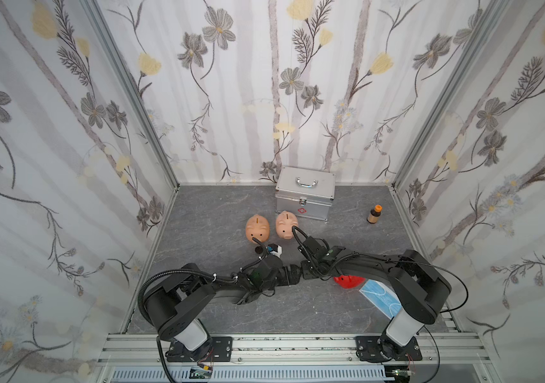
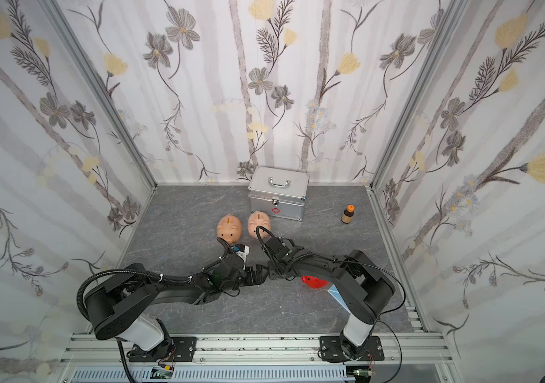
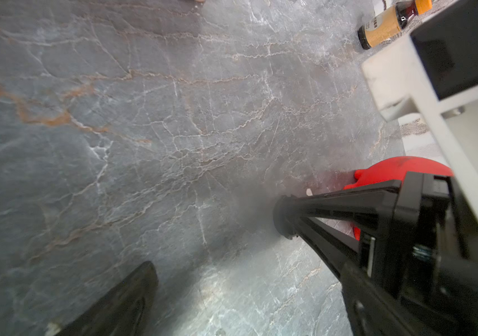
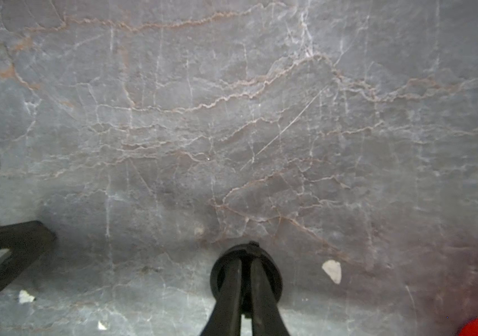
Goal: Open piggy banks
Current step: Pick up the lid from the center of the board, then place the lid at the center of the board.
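Two peach-pink piggy banks stand side by side mid-table, seen in both top views. A red piggy bank lies half hidden under my right arm. My right gripper is shut on a black round plug, held just above the table beside the red one. My left gripper faces it from close by, open with nothing between its fingers. In both top views the two grippers meet at the table's middle.
A silver metal case stands at the back behind the pink pigs. A small brown bottle is at the back right. A blue face mask lies under my right arm. A small dark round piece lies before the left pink pig.
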Controlling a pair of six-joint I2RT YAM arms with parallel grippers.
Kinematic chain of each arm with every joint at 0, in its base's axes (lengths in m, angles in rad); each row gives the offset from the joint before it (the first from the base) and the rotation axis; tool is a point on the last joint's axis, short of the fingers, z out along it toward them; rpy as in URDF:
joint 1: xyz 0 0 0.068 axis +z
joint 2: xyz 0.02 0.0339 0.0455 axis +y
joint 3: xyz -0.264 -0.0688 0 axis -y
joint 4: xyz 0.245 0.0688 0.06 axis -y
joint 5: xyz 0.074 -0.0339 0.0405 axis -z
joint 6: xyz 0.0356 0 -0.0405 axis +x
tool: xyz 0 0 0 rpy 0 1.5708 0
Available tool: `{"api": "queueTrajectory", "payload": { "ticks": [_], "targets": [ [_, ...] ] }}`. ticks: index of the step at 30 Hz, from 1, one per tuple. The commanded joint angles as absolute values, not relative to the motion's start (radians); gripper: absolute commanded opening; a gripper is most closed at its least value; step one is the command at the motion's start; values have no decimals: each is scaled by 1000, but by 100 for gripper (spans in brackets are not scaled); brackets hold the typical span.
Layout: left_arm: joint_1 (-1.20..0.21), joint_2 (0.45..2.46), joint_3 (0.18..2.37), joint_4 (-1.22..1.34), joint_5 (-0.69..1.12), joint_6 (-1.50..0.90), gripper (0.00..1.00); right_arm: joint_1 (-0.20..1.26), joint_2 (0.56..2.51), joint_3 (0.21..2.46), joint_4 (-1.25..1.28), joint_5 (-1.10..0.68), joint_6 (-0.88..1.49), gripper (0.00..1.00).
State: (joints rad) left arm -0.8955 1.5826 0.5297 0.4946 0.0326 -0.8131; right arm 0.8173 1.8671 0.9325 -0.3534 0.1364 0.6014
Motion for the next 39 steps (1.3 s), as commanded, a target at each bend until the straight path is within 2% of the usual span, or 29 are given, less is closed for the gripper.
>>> {"api": "queueTrajectory", "payload": {
  "ticks": [1,4,12,18,23,33,39],
  "targets": [
    [-894,1579,523,492,15,-826,100,818,1887,928,-385,132,606,6],
    [-895,1568,521,486,11,-823,100,819,1890,930,-388,129,605,0],
    [-895,1479,497,465,-13,-807,100,816,1824,911,-337,53,595,0],
    [-889,1355,503,355,-72,-768,100,782,1701,845,-154,-91,617,0],
    [-841,1281,492,327,-66,-772,100,700,1660,811,-18,-145,683,0],
    [-678,1311,478,382,58,-795,100,657,1797,869,172,-212,812,0],
    [-638,1321,486,395,91,-798,100,658,1895,926,213,-218,848,0]
  ]
}}
